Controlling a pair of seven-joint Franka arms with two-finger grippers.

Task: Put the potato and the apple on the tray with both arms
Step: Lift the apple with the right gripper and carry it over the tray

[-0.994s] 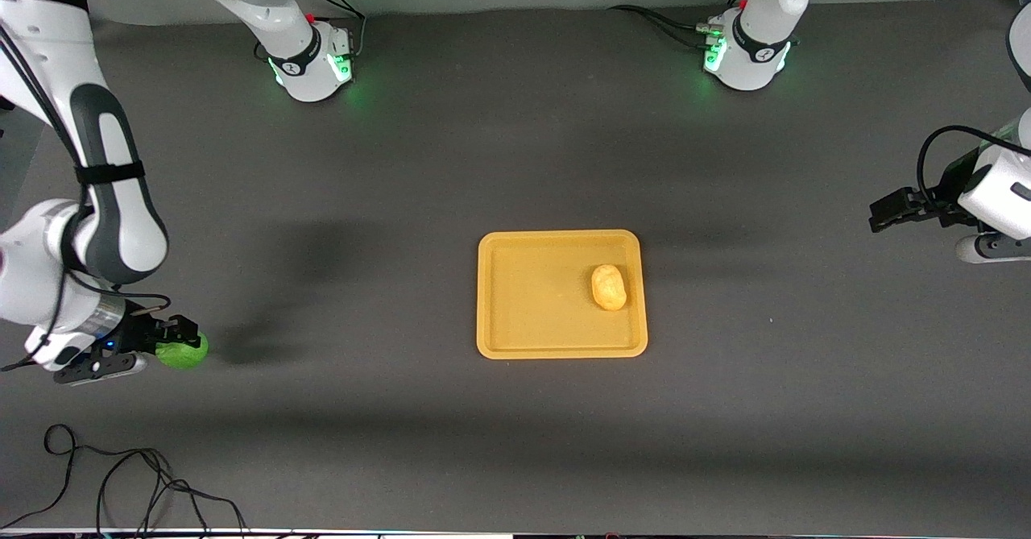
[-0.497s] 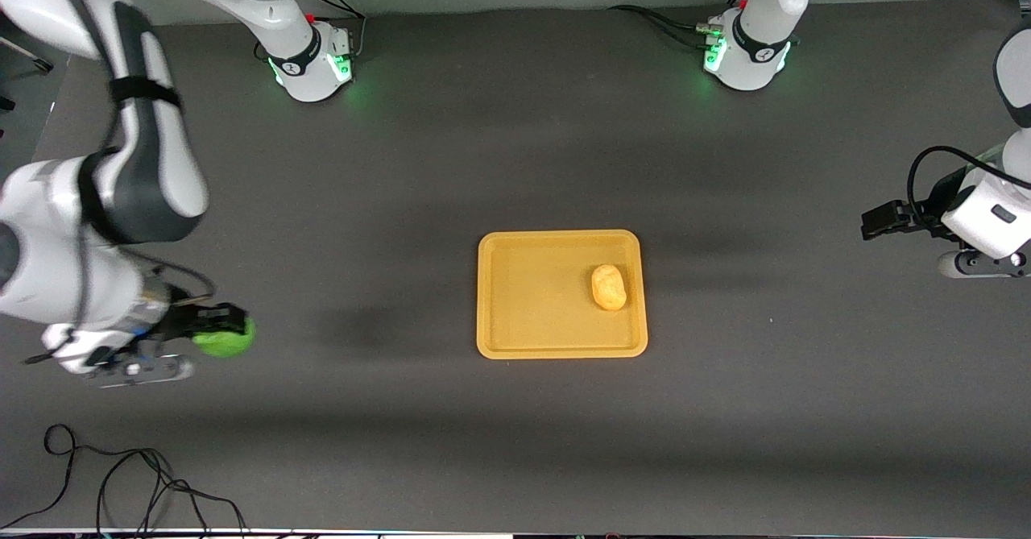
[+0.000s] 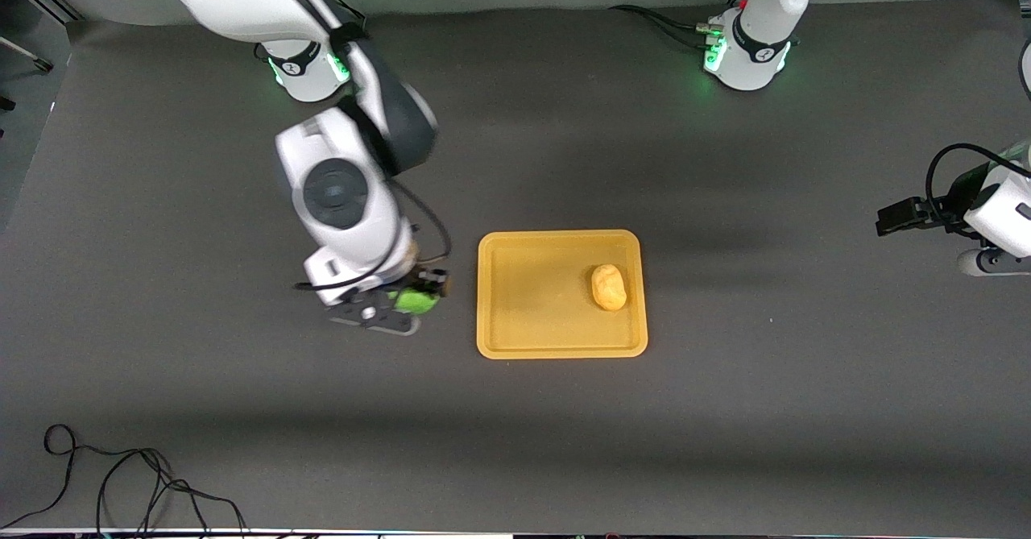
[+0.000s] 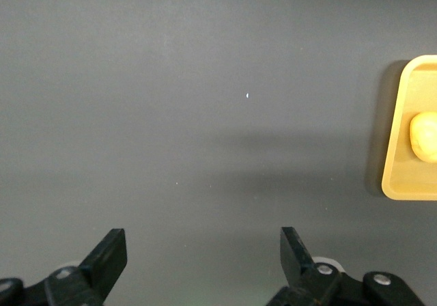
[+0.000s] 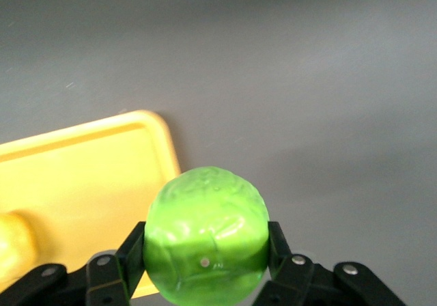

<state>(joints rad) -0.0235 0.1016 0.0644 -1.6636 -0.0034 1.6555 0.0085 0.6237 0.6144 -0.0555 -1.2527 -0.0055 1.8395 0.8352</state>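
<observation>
The yellow-orange tray (image 3: 523, 337) lies mid-table, and the tan potato (image 3: 609, 287) rests in it near the rim toward the left arm's end. My right gripper (image 3: 419, 297) is shut on the green apple (image 3: 416, 300) and holds it over bare table just beside the tray's rim at the right arm's end. In the right wrist view the apple (image 5: 207, 232) fills the jaws, with the tray (image 5: 89, 183) and the potato (image 5: 13, 246) past it. My left gripper (image 3: 896, 217) is open and empty over the table's left-arm end. The left wrist view shows its gripper (image 4: 203, 244), the tray's rim (image 4: 395, 135) and the potato (image 4: 425, 135).
A loose black cable (image 3: 121, 483) lies on the table near the front camera at the right arm's end. The two green-lit arm bases (image 3: 310, 68) (image 3: 745, 55) stand at the table's back edge. The dark grey mat (image 3: 515, 442) covers the table.
My right arm has swung with the apple from the right arm's end of the table toward the tray and now holds it beside the rim. My left gripper shifted only slightly.
</observation>
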